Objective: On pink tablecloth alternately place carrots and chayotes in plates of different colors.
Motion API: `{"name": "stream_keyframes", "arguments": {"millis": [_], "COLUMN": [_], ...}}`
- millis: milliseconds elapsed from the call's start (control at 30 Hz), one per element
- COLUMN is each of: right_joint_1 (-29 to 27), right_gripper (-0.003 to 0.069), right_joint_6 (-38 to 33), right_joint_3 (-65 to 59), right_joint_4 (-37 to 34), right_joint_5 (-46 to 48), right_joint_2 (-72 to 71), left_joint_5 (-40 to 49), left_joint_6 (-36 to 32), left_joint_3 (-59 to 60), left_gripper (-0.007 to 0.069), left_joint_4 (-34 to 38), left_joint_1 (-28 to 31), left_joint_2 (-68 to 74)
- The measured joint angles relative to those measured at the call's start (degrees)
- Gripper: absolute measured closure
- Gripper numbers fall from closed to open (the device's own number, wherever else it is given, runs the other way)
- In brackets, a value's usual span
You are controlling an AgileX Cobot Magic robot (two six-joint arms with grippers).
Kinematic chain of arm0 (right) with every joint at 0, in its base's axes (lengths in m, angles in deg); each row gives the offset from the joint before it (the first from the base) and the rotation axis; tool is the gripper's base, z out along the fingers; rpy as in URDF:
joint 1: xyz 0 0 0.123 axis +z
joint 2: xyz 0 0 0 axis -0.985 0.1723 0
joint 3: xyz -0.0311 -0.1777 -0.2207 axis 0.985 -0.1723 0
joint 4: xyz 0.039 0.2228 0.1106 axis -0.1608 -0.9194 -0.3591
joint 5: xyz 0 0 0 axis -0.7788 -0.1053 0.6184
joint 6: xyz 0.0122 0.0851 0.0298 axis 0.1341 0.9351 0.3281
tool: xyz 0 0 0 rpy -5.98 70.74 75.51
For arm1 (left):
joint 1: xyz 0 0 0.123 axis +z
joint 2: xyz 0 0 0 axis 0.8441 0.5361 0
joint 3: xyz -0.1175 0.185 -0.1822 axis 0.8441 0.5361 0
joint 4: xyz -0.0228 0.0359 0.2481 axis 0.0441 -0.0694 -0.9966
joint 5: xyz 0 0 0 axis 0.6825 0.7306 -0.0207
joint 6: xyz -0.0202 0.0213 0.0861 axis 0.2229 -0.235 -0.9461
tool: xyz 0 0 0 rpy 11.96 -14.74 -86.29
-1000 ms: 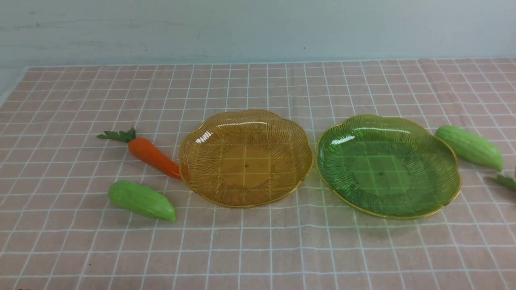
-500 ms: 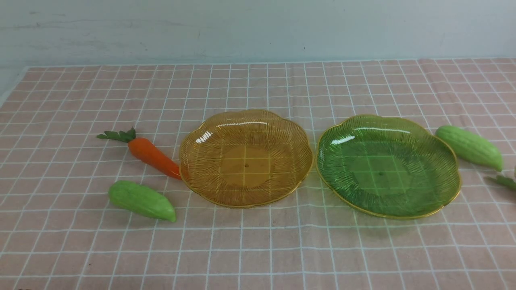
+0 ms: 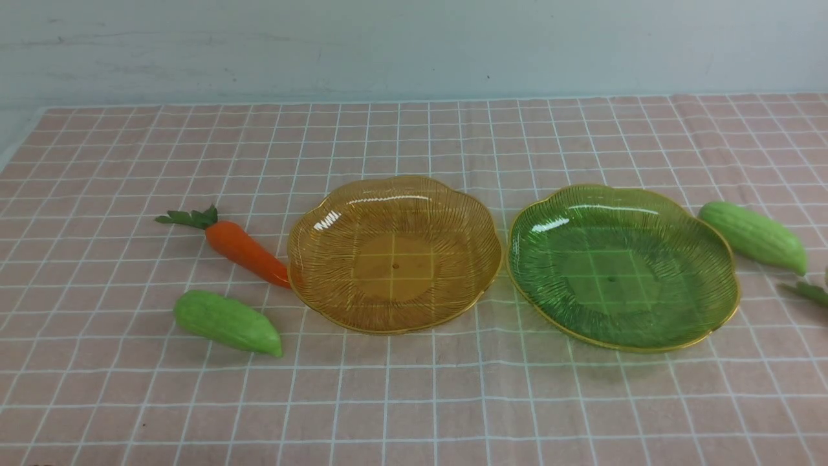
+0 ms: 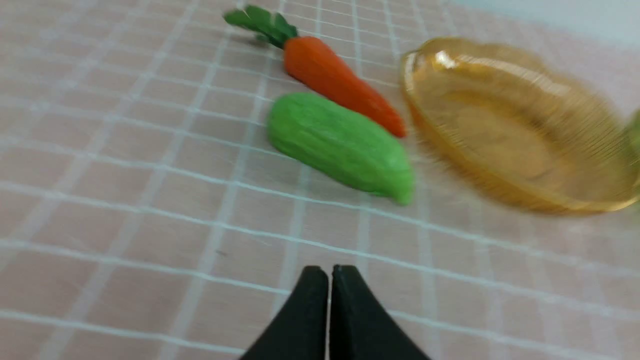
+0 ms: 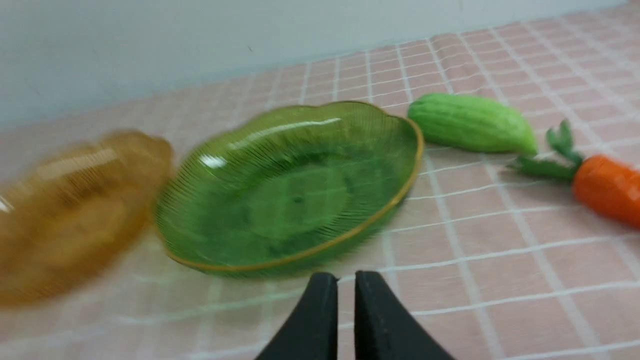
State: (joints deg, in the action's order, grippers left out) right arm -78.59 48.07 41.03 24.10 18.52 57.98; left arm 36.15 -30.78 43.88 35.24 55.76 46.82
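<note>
The pink tablecloth (image 3: pixel 414 401) covers the table. An empty amber plate (image 3: pixel 394 255) stands in the middle, with an empty green plate (image 3: pixel 621 268) to its right. One carrot (image 3: pixel 242 249) lies left of the amber plate, its tip at the rim, and a chayote (image 3: pixel 226 321) lies in front of it. Another chayote (image 3: pixel 753 236) lies right of the green plate, where only the leaves of a second carrot (image 3: pixel 808 291) show at the frame's edge. My left gripper (image 4: pixel 329 272) is shut and empty, short of the chayote (image 4: pixel 340 145) and carrot (image 4: pixel 340 82). My right gripper (image 5: pixel 346 280) is shut and empty, just before the green plate (image 5: pixel 290 190); beyond it lie a chayote (image 5: pixel 470 124) and a carrot (image 5: pixel 607 187).
A pale wall rises behind the cloth's far edge. Neither arm shows in the front view. Both wrist views are blurred, and the amber plate (image 5: pixel 75 210) smears most in the right wrist view.
</note>
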Motion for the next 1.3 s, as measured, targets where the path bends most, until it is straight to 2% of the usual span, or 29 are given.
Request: {"name": "stream_keyframes", "arguments": {"millis": [100,167,267,367,467,533,633,700,767,833,933,1033,1133,1200,1300], "right_joint_1": [0.0,0.0,0.0,0.0,0.0,0.0,0.0,0.0,0.0,0.0,0.0,0.0,0.0,0.0,-0.07], "right_gripper": [0.0615,0.0615,0.0615,0.0615,0.0615,0.0615,0.0615,0.0613,0.0594,0.0529,0.0414,0.0239,0.0126,0.0106,0.0123], "right_joint_6": [6.84,8.5,7.18,1.36,-3.36,-2.26,4.47,11.71,16.65,19.96,21.23,21.39,20.36,18.34,14.03], "right_joint_3": [0.0,0.0,0.0,2.6,12.95,19.14,27.03,32.32,36.58,43.25,49.47,58.19,67.24,73.86,86.35], "right_joint_4": [-16.0,-24.36,-27.25,-26.46,-19.24,-12.6,-0.67,9.33,17.4,25.23,30.64,37.71,41.18,42.32,43.16], "right_joint_5": [-1.35,-2.13,-4.47,-5.59,-3.75,0.89,9.52,14.31,16.92,18.86,19.3,20.73,27.03,32.64,42.65], "right_joint_2": [0.0,0.0,0.0,0.0,4.32,11.88,24.27,35.07,44.4,55.59,67.2,81.05,94.0,101.28,111.58], "left_joint_5": [0.11,-0.02,-3.08,-3.76,1.59,6.98,17.51,24.24,29.23,32.06,33.12,33.17,33.24,33.28,33.3], "left_joint_6": [7.31,8.01,7.83,4.27,-3.65,-6.62,-8.1,-8.64,-8.99,-9.42,-10.25,-10.43,-10.43,-10.43,-10.43], "left_joint_3": [0.0,0.0,0.05,-2.13,-10.54,-15.43,-23.04,-27.43,-30.5,-33.51,-36.46,-37.13,-37.13,-37.13,-37.13], "left_gripper": [0.0627,0.0627,0.0627,0.0627,0.0627,0.0627,0.0627,0.0627,0.0627,0.0627,0.0611,0.0555,0.0483,0.0428,0.037], "left_joint_4": [19.72,28.65,35.58,39.07,38.23,35.2,25.77,18.81,13.78,8.78,3.84,3.43,3.04,3.04,2.99], "left_joint_1": [0.0,0.0,0.0,0.0,0.0,0.0,0.0,0.0,0.0,0.0,0.0,0.0,0.0,0.0,0.0], "left_joint_2": [0.0,0.0,0.0,0.0,2.75,7.62,19.63,27.44,34.37,40.06,47.07,50.66,51.26,51.26,51.26]}}
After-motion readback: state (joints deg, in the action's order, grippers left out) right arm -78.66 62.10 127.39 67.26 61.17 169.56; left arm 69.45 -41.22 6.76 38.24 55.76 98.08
